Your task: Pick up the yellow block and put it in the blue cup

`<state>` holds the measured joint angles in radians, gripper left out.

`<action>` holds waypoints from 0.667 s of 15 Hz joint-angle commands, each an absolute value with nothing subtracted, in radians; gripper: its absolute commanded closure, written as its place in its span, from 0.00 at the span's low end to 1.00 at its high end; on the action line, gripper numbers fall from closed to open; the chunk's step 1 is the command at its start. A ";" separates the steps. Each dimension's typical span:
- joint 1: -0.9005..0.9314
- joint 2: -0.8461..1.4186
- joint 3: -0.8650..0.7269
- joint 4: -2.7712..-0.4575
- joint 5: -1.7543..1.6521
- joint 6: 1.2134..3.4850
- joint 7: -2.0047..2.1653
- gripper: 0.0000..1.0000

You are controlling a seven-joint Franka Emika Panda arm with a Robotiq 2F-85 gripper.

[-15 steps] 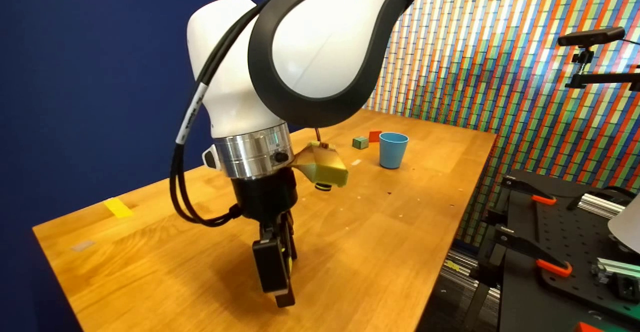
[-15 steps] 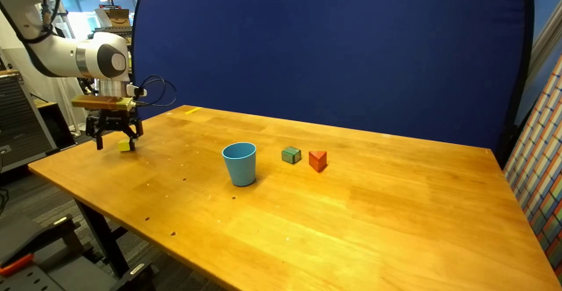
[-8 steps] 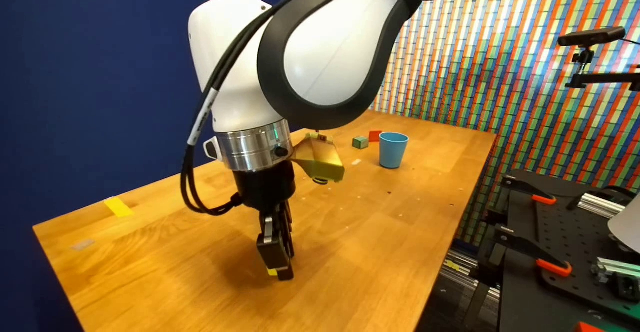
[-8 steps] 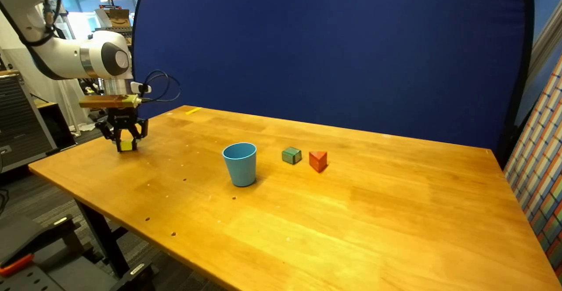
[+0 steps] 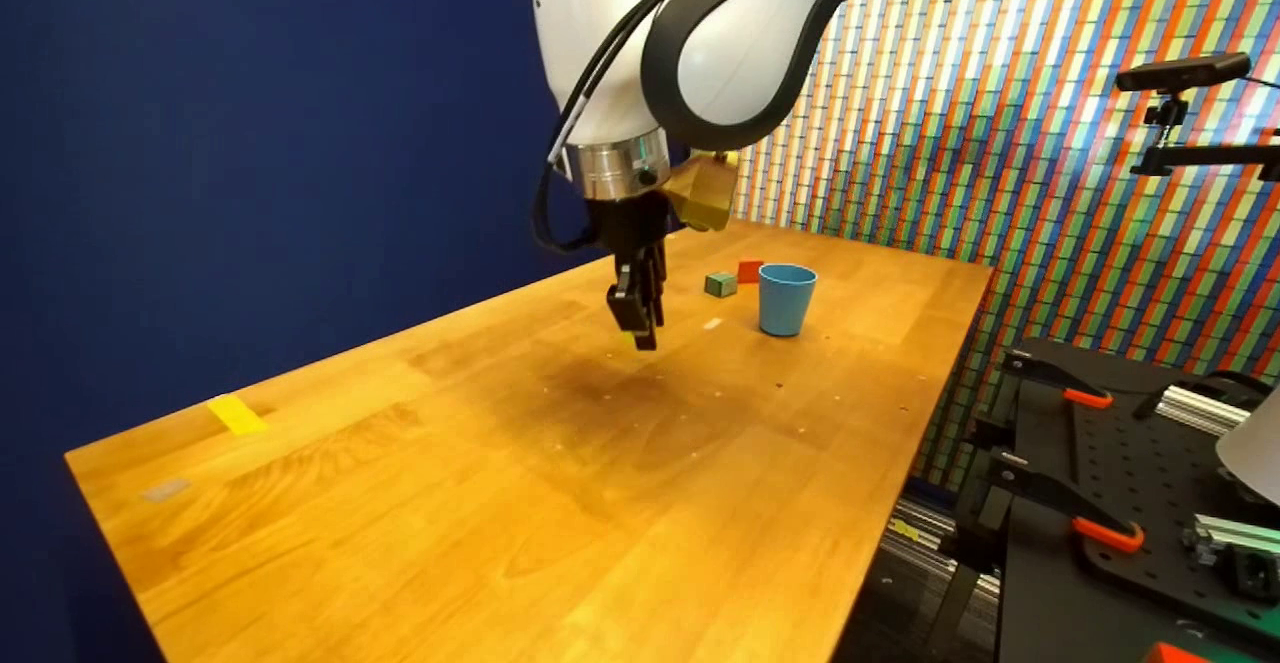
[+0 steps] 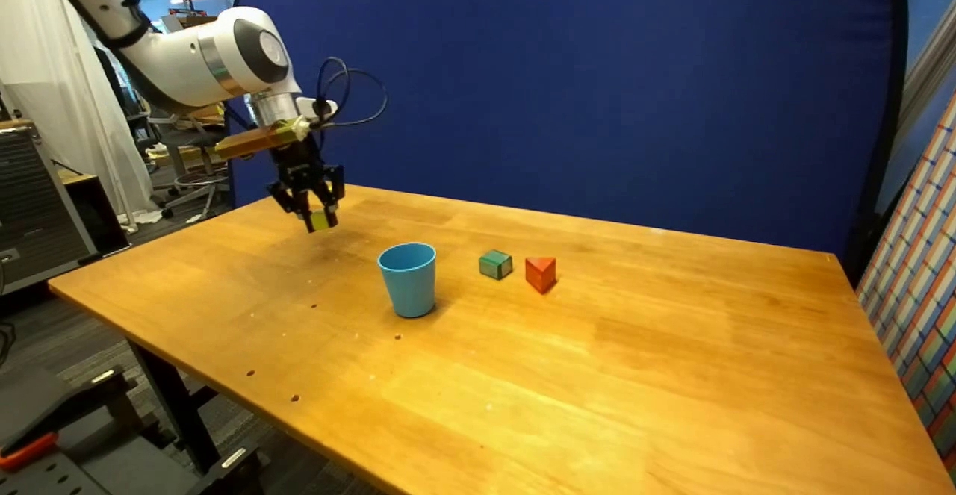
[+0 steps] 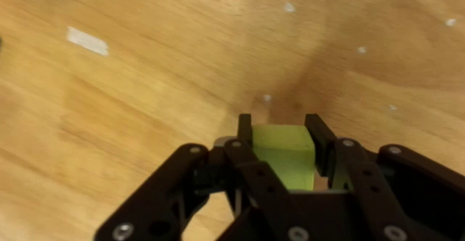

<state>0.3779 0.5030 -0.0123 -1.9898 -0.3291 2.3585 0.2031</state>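
My gripper (image 7: pixel 279 123) is shut on the yellow block (image 7: pixel 285 157), its two dark fingers pressing opposite sides. In an exterior view the yellow block (image 6: pixel 320 219) shows between the fingertips, off the tabletop, with the gripper (image 6: pixel 320 222) tilted a little. From another angle the gripper (image 5: pixel 640 345) hides most of the block; a soft shadow lies on the wood below. The blue cup (image 6: pixel 409 286) stands upright on the table, its mouth facing up, apart from the gripper. Both exterior views show the cup (image 5: pixel 786 301); the wrist view does not.
Beyond the cup lie a green block (image 6: pixel 495 264) and a red triangular block (image 6: pixel 541 274). A flat yellow patch (image 5: pixel 237 415) is stuck near a table edge. A dark blue backdrop (image 6: pixel 560 92) rises behind the wooden table (image 6: pixel 635 375).
The jaws, wide around the block on the table a second ago, have closed on it. Gripper and block have risen and travelled towards the cup. The cup has stayed put.
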 commanded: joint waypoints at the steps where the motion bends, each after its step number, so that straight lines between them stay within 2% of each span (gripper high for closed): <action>1: 0.327 0.326 -0.086 -2.141 -0.422 2.367 0.331 0.81; 10: 0.149 0.188 -0.119 -2.278 -0.454 2.323 0.469 0.81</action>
<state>0.1880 0.2360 -0.1358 -2.2146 -0.4589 2.3269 0.4289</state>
